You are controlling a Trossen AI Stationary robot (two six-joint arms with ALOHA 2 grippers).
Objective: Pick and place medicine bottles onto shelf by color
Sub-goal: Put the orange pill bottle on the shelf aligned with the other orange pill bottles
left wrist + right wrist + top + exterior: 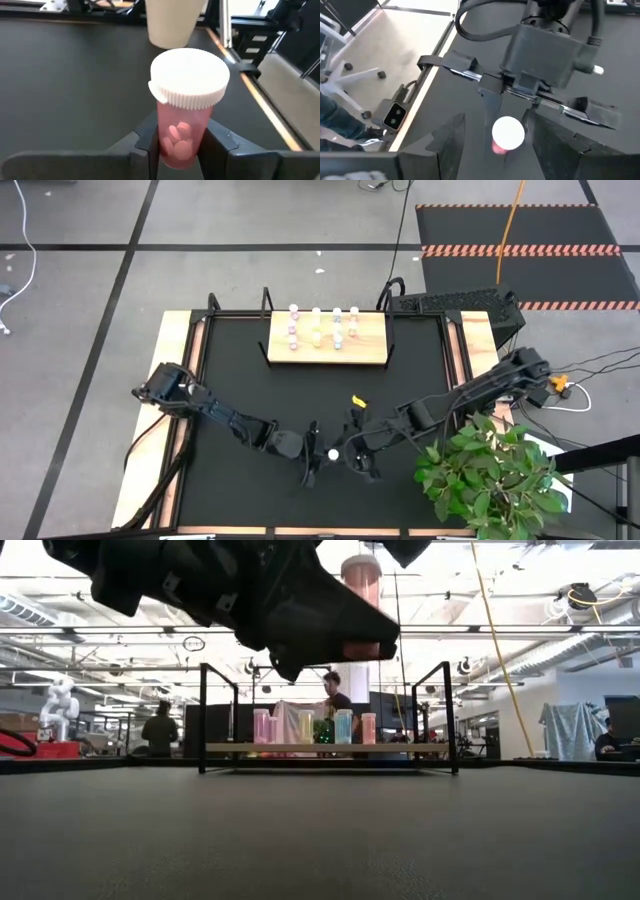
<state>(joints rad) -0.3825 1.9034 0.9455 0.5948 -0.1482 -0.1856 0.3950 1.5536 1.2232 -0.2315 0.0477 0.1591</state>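
The left gripper point(180, 145) clamps a pink bottle point(184, 107) by its body, below the white cap, a little toward six o'clock from the table's middle. Facing it, the right gripper point(362, 463) stands open. The shelf point(327, 338) sits at twelve o'clock. Light, stiff and smooth, the bottle looks best gripped mid-body.
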